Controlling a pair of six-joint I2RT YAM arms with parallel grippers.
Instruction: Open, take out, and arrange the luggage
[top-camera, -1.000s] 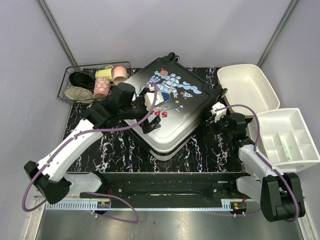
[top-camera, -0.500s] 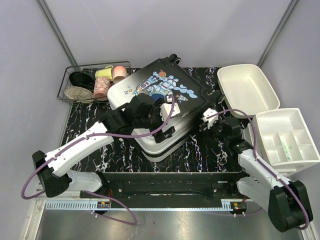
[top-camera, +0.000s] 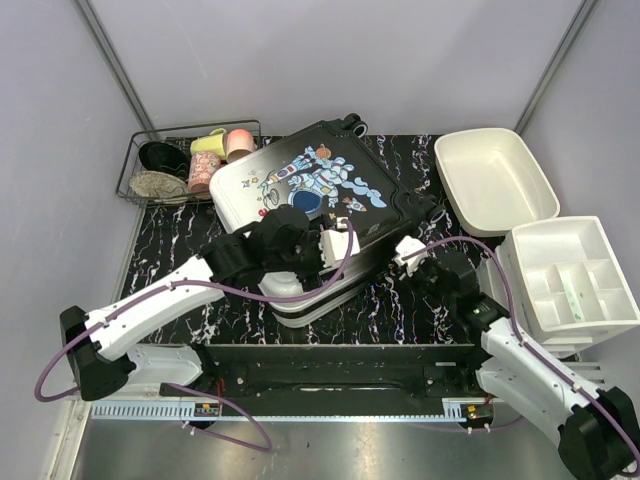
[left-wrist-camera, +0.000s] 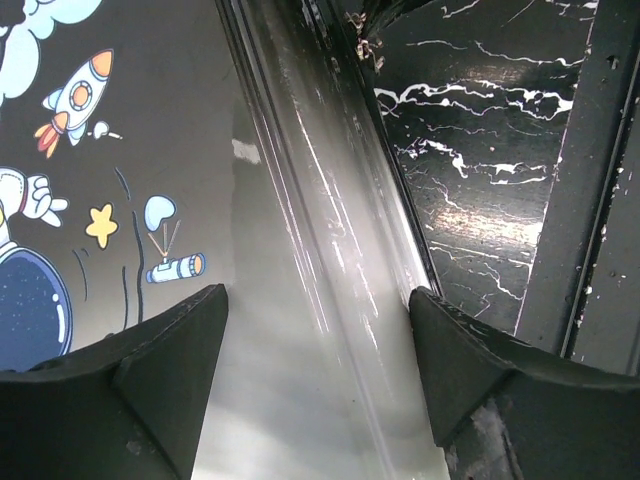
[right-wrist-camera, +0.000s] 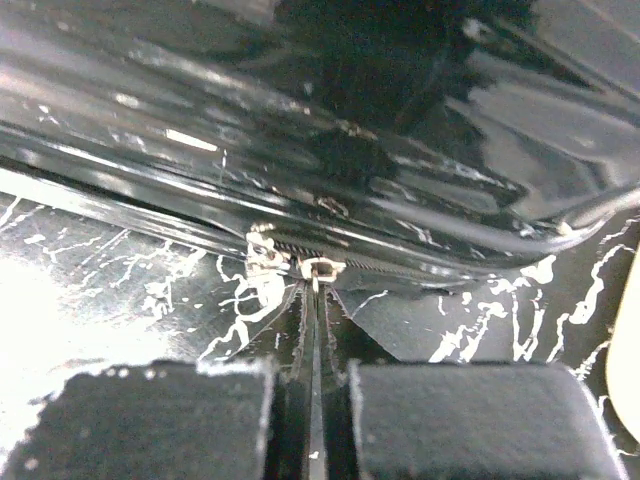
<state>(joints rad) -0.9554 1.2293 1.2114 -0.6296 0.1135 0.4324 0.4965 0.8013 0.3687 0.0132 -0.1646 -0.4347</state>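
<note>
Luggage (top-camera: 300, 185), a large hard-shell suitcase fading from white to black with a cartoon astronaut print, is seen lying flat and zipped shut in the middle of the black marbled table (top-camera: 400, 300), print upward and wheels toward the far side.

At the far left, a black wire basket (top-camera: 150, 190) holding cups and bowls is found just beside the suitcase's white corner. The left gripper (left-wrist-camera: 315, 300) is held over the near edge of the shell. Its jaws are spread wide apart and straddle the glossy silver band, with the suitcase's edge between them.

To the right, at the suitcase's near right side, the right gripper (right-wrist-camera: 312, 372) is brought up to the zip seam. Its jaws are pressed together on the small metal zip pull (right-wrist-camera: 321, 268), and a second slider (right-wrist-camera: 262, 250) sits just to its left. Farther right, a white oval plastic tub (top-camera: 495, 180) and a white divided plastic box (top-camera: 575, 280) are set well apart from the zip.

The shell is judged to be stiff, smooth and slippery, and bulky for these arms, so little purchase is offered by its flat faces. The wheels may let it slide. The zip pull is best gripped for opening. The lid rim at the seam is best taken afterwards, while the body is steadied from above.
</note>
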